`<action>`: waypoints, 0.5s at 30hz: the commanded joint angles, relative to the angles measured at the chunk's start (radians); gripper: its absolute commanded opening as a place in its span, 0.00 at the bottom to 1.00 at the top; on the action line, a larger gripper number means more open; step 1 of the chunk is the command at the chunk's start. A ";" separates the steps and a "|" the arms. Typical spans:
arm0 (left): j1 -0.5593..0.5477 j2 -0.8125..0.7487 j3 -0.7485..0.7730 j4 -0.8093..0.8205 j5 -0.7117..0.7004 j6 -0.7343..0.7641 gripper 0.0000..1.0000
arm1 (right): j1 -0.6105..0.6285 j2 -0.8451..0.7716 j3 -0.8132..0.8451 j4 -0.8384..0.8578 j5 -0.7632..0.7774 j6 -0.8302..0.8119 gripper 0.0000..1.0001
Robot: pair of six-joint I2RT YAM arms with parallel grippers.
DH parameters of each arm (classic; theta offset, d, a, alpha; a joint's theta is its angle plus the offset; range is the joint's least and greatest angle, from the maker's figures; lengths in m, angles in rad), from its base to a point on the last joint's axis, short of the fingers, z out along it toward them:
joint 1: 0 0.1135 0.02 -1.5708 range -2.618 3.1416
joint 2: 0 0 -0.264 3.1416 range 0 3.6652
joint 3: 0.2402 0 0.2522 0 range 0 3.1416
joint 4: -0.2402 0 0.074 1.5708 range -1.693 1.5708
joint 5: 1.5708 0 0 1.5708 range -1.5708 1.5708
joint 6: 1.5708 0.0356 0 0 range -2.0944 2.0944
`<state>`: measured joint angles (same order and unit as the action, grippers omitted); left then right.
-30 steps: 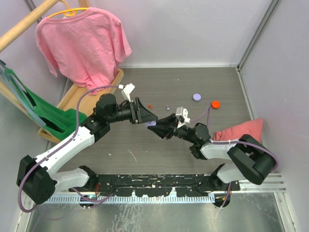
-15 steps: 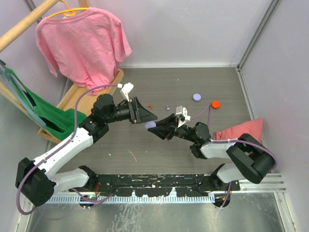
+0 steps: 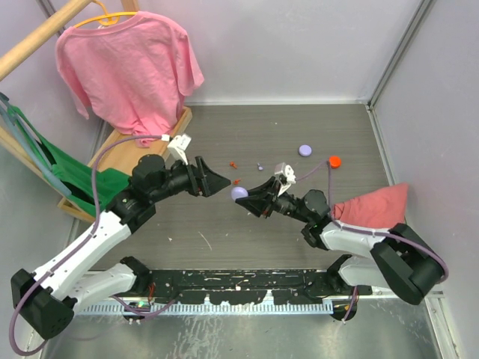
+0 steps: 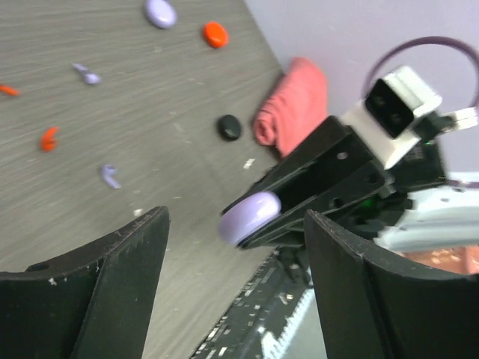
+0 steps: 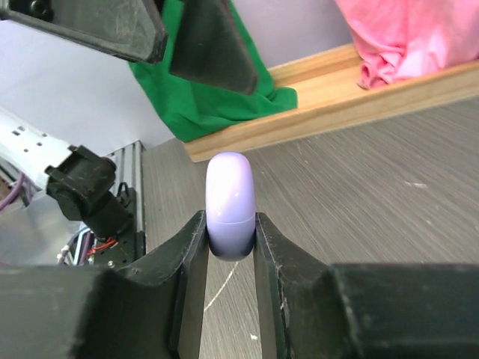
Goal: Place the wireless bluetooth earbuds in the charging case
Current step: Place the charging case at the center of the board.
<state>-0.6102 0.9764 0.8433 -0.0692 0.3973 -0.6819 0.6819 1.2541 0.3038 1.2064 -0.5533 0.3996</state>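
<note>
**Right arm has grabbed a lilac disc, and the black case is sitting on the table**

The right gripper (image 5: 230, 239) is clamped edge-on around a lilac disc (image 4: 249, 217) and holds it up off the table (image 4: 165, 90). The left gripper (image 3: 218, 179) is spread wide with nothing in it, pointing at that disc from about 9 o'clock in the overhead view.

The actual charging case (image 4: 229, 127), a little black puck, only shows in the left wrist view. It lies flat on the table, just beside the red cloth (image 4: 293, 105) at the cloth's 8 o'clock. That puts it roughly 12 o'clock from the held disc and well apart from both sets of fingers. In the overhead view I reckon the right arm hides it.

I can't spot the black earbuds anywhere. The only small pieces showing are lilac and red ones (image 4: 49, 138).

My guess on handling: the case looks like hard, glossy plastic, so light, stiff and slippery on its rounded rim. I'd pinch it across the diameter, low on the sides, because it could squirt out if gripped off-centre. The earbuds would be slick and almost weightless, so a gentle pinch across the fat part of the body should suit them.
</note>
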 commanded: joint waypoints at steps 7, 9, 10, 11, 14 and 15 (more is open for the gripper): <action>0.004 -0.164 -0.119 -0.179 -0.412 0.209 0.87 | -0.031 -0.252 -0.017 -0.622 0.361 -0.053 0.01; 0.004 -0.185 -0.144 -0.176 -0.469 0.226 0.93 | -0.044 -0.290 -0.031 -0.694 0.417 -0.047 0.01; 0.004 -0.197 -0.158 -0.170 -0.501 0.232 0.94 | -0.054 -0.306 -0.039 -0.738 0.443 -0.039 0.02; 0.005 -0.203 -0.169 -0.162 -0.518 0.238 0.95 | -0.063 -0.321 -0.044 -0.762 0.469 -0.030 0.02; 0.003 -0.238 -0.213 -0.124 -0.578 0.247 1.00 | -0.101 -0.346 -0.055 -0.868 0.525 0.013 0.03; 0.005 -0.251 -0.234 -0.103 -0.597 0.250 0.98 | -0.122 -0.348 -0.059 -0.892 0.534 0.041 0.03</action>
<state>-0.6102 0.7761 0.6487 -0.2474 -0.0601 -0.4778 0.6098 0.9394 0.2550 0.4740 -0.1463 0.3756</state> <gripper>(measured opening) 0.990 0.328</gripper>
